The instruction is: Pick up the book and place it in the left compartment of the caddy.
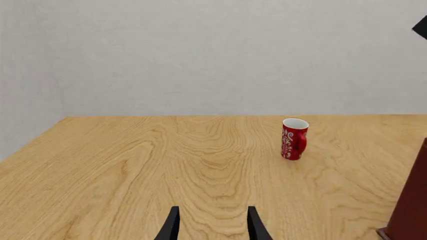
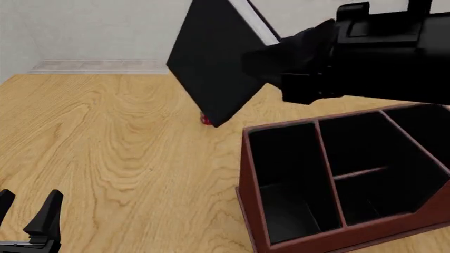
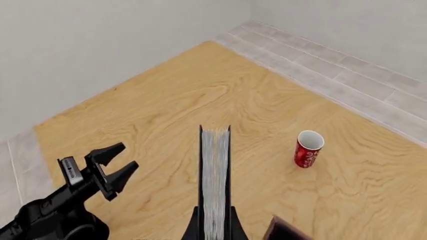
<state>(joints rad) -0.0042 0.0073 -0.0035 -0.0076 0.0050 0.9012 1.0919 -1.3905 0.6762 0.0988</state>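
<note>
Left wrist view: left hand seen released, nothing between fingers, low over worktop; red cup stood upright toward far edge; caddy corner glimpsed.

Front view: book held tilted in air, clamped by right hand, above worktop just beyond caddy's far left corner; left compartment seen unfilled.

Right wrist view: book's page edges flanked by fingers.

The book hides nearly all of what seems the cup.
</note>
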